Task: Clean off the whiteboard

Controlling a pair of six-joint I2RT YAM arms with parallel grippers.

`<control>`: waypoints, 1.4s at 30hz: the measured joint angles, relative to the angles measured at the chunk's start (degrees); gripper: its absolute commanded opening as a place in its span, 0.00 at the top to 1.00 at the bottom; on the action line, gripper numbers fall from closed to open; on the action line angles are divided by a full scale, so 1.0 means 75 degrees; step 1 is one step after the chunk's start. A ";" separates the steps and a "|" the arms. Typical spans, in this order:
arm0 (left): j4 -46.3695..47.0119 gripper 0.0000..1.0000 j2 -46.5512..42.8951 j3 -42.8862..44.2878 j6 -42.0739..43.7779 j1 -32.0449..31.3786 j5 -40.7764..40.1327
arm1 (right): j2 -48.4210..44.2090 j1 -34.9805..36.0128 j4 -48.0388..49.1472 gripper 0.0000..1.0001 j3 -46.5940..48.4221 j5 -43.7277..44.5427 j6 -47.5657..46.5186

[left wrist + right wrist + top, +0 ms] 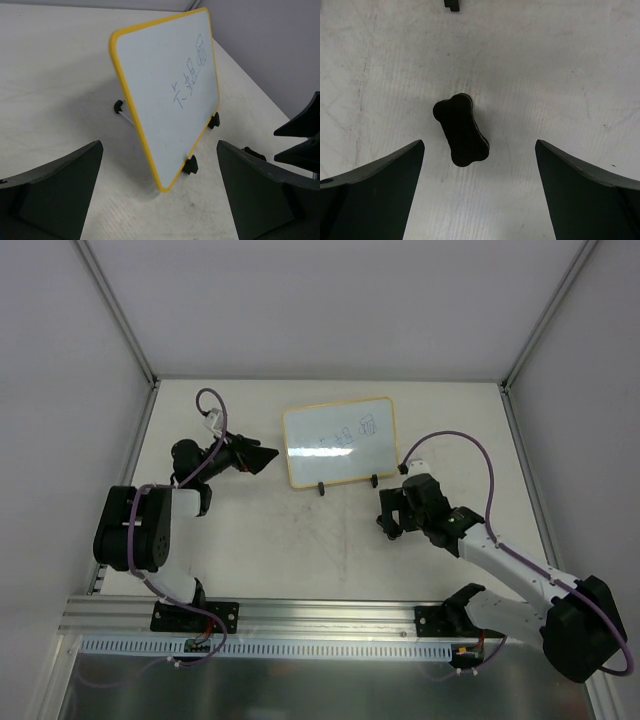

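The whiteboard [340,445] stands tilted on two black feet at the back middle of the table, with blue scribbles on its upper right. In the left wrist view the whiteboard [170,85] stands at an angle ahead of my left gripper [160,200], which is open and empty and apart from the board. In the top view the left gripper [268,460] is just left of the board's left edge. My right gripper [479,195] is open, above a small black bone-shaped block [460,130] lying flat on the table ahead of the fingertips. In the top view the right gripper [383,518] is below the board's right foot.
One foot of the board [452,4] shows at the top of the right wrist view. The right arm's gripper [300,135] shows at the right edge of the left wrist view. White enclosure walls surround the table [300,550]. An aluminium rail [300,615] runs along the near edge.
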 measured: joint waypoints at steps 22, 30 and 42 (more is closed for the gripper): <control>0.0889 0.03 0.3077 0.2358 -0.2084 0.0592 0.2104 | 0.1953 0.0455 -0.0093 0.19 0.0603 -0.0038 -0.0079; 0.0344 0.05 0.3086 0.2617 -0.1629 0.0478 0.2087 | 0.2180 0.0455 -0.0096 0.20 0.0772 -0.0146 -0.0219; -0.0781 0.02 0.3267 0.3013 -0.0909 -0.0020 0.1926 | 0.2605 0.0455 -0.0128 0.27 0.0857 -0.0420 -0.0055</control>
